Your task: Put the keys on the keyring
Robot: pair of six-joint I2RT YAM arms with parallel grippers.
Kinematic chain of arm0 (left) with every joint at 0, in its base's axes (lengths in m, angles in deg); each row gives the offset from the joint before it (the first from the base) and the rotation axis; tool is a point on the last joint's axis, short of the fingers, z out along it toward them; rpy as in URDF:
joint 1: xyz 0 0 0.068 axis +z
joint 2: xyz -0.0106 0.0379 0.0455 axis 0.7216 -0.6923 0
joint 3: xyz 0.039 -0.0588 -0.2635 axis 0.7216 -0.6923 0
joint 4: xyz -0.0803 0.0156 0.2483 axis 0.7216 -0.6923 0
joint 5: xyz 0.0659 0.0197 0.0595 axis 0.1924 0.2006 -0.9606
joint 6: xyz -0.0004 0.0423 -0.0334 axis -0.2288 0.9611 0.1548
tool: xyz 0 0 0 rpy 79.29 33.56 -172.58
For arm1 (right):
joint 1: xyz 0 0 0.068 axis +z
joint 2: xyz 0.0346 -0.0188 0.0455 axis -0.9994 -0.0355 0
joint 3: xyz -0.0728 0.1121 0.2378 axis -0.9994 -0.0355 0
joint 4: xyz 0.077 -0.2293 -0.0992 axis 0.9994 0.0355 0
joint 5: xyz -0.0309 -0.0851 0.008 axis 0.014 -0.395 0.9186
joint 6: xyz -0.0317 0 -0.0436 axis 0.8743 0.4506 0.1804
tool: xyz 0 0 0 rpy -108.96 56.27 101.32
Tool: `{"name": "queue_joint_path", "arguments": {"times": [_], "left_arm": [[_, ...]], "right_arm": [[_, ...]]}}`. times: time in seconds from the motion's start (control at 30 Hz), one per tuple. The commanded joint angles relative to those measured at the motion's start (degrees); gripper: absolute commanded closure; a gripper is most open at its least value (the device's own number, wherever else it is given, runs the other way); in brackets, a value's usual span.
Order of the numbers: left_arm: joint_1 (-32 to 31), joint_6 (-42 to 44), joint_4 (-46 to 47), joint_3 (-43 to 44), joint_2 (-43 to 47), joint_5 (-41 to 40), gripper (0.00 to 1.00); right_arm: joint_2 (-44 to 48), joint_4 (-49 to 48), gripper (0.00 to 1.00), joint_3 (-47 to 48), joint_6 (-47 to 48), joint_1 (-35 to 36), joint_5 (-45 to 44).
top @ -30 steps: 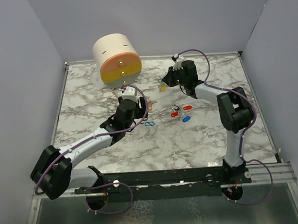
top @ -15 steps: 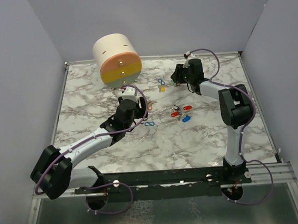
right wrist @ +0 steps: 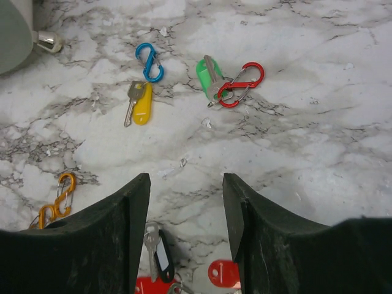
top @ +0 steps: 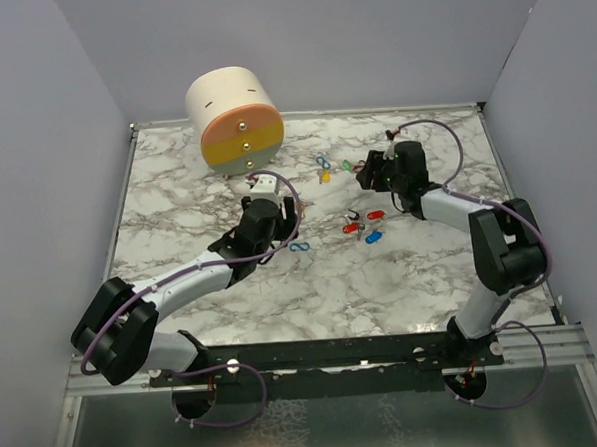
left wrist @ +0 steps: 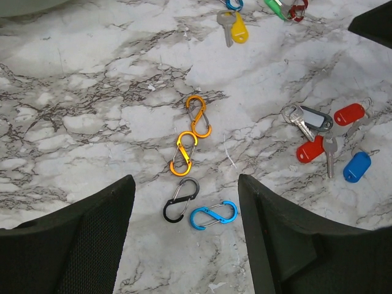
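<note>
Lying ahead of the right pincer point(right wrist: 185, 180) — spread, empty — the green key point(right wrist: 206, 73) touches a red clip point(right wrist: 242, 82).

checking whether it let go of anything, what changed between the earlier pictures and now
The right gripper drew back to the right and toward the near edge, its jaws opening and leaving the green key with the red clip on the table. The yellow key and the orange clips stayed put; the left gripper barely shifted, jaws open.

High fixed view down over the whole table point(top: 177, 200), wrist views close, tilted downward, both catching the yellow key point(left wrist: 239, 30)
</note>
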Motion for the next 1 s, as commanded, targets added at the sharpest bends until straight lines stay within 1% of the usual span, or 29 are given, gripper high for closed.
{"name": "queue_joint_path", "arguments": {"times": [0.0,0.13,0.23,0.43,0.5,0.67,0.87,0.97], "left_arm": [[-0.01,-0.94,1.68,-0.54,-0.58,0.09,0.3],[-0.02,-1.15,1.57,-0.97,-0.44,0.08,0.3],[-0.01,-1.32,1.53,-1.48,-0.19,0.15,0.3],[-0.01,-1.53,1.59,-2.14,0.76,0.28,0.3],[-0.01,-1.52,1.66,-2.22,1.06,0.28,0.3],[-0.09,-1.56,2.32,-2.68,1.3,0.84,0.3],[-0.04,-1.44,2.68,-2.64,1.01,0.97,0.3],[-0.1,-1.48,2.69,-2.68,0.99,1.13,0.3]], "right_arm": [[7.98,2.09,0.48,-4.52,-1.06,0.05,-4.62],[12.83,6.59,0.48,-8.93,-3.03,0.05,-5.32],[16.15,7.6,0.49,-12.34,-3.98,0.05,-4.53],[20.54,10.94,0.52,-14.55,-2.96,0.54,-2.59],[23.08,10.58,0.52,-17.47,-2.87,1.19,-1.94],[28.76,10.5,0.52,-23.02,-3.16,1.43,-3.98],[29.8,8.28,0.52,-24.19,-0.9,3.17,-1.46],[29.54,4.16,0.51,-25.56,1.58,5.48,-0.95]]}}
